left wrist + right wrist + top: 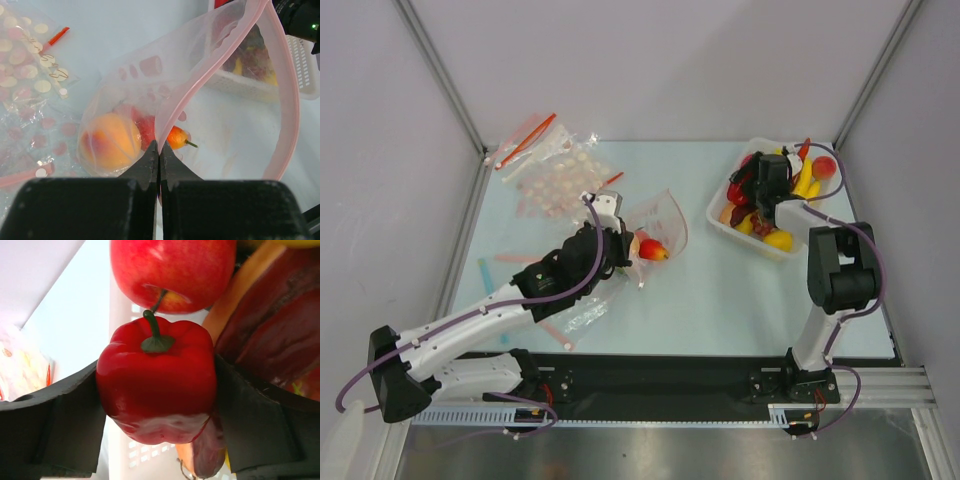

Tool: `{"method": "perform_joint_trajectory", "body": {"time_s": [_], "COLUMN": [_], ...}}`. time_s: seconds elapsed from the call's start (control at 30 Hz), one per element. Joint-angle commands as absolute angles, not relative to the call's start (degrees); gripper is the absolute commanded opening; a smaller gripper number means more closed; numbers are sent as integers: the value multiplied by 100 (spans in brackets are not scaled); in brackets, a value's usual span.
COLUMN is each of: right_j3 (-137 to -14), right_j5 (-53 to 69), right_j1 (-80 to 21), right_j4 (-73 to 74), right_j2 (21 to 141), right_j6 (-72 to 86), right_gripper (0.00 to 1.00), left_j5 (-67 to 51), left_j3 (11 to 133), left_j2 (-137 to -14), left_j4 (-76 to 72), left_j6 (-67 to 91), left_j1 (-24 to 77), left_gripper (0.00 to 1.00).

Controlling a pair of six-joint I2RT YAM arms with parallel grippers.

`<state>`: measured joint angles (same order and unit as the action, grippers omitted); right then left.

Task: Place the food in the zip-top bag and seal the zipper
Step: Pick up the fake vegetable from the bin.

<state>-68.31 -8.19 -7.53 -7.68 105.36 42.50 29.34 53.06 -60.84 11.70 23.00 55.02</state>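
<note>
The zip-top bag (665,222) lies open mid-table, its mouth towards the tray. My left gripper (623,243) is shut on the near edge of the bag's mouth (159,147), holding the pink-red zipper (291,100) spread in a loop. Inside the bag are an orange peach (107,141), a red piece (145,129) and a small orange fruit with a stem (176,136). My right gripper (760,190) is over the white tray, closing on the red pepper (157,377) between both fingers (55,425). A red-yellow fruit (172,270) and a dark maroon piece (270,335) lie just beyond it.
The white tray (725,228) at the back right holds several more toy fruits. Clear dotted bags (555,178) with a red strip (525,140) lie at the back left. A thin blue strip (485,272) lies at the left. Metal frame posts flank the table.
</note>
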Motion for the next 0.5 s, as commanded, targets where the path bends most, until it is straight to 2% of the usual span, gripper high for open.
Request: {"method": "perform_joint_trajectory", "body": {"time_s": [0.0,0.03,0.1,0.13,0.3,0.47], "right_j3": [-6531,-6461,-6285,-6067,-5573,-5598], "right_j5": [-984,-984,-1019,-1054,-1046,68], "right_j1": [-773,-773,-773,-773,-835,-958], "right_j4": [-1028,-1028,-1055,-1081,-1107,-459], "right_j2": [10030,9924,9661,9363,8395,7543], "right_j6": [4131,4122,4105,4104,4079,3762], "right_gripper": [79,73,68,62,61,56], "left_j5": [2909,2909,2918,2918,2865,2848], "left_j3": [5388,5388,5388,5379,5414,5396], "left_j2": [-5950,-5941,-5950,-5959,-5985,-5985], "left_j4": [1011,1011,1002,993,1019,984], "left_j6": [2329,2329,2329,2329,2329,2338], "left_j1": [5476,5476,5475,5476,5475,5475], "left_gripper": [0,0,1,0,0,0]}}
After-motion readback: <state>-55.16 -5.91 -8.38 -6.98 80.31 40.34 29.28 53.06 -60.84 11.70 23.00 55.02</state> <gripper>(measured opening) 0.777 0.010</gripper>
